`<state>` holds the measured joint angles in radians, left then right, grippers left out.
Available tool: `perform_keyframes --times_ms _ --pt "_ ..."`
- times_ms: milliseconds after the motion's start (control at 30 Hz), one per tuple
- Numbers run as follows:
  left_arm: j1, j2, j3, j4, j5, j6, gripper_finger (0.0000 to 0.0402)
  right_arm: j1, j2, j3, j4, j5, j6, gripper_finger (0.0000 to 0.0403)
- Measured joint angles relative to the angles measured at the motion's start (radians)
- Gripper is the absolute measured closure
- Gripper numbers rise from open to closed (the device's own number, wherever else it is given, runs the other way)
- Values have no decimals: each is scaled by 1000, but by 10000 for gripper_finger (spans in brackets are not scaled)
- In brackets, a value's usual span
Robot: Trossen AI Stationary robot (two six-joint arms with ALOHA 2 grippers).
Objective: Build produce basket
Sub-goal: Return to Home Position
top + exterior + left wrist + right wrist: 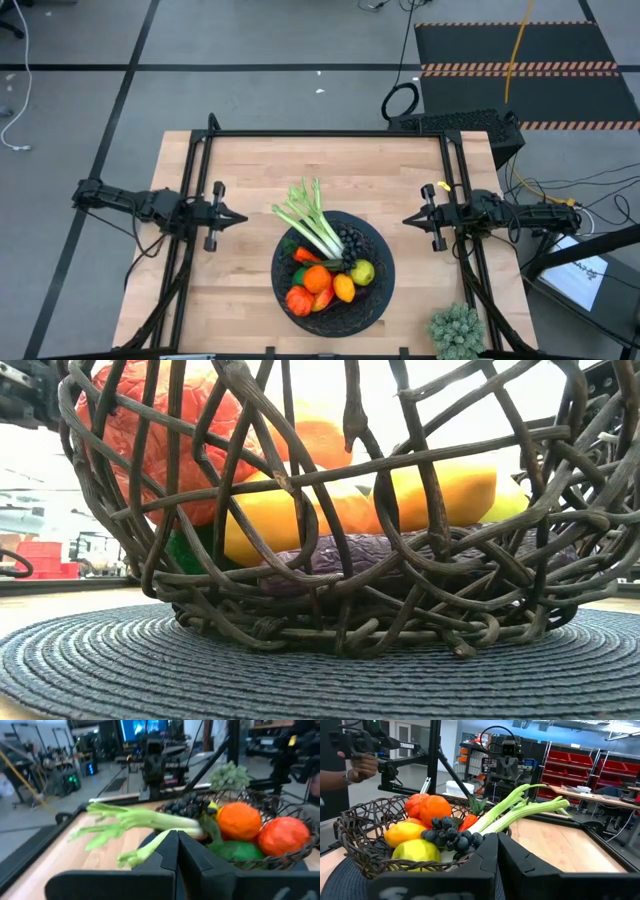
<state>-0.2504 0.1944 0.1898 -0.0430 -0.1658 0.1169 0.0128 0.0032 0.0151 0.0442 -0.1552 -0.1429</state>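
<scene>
Left claw: mine, pressed together and empty, parked left of the basket, well apart from it.
Right claw: also pressed together and empty, parked off the basket's right side.
Basket: mid-table, piled with produce.
Leek: across the heap, with its leafy end overhanging the far rim.
Grapes: between the leek and the lemon.
Handling: I judge the toys light and slick, and the round ones likely to roll. The leek looks stiff, so I'd pinch its white stalk mid-length.
</scene>
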Motion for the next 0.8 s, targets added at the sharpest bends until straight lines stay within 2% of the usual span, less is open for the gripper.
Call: perform_keyframes --times_ms 300,800 --pt "0 -150 -1 -93 46 40 398 0 0 0 -3 -2 0 399" --pt "9 -177 -163 149 70 100 398 0 0 0 1 -2 0 399"
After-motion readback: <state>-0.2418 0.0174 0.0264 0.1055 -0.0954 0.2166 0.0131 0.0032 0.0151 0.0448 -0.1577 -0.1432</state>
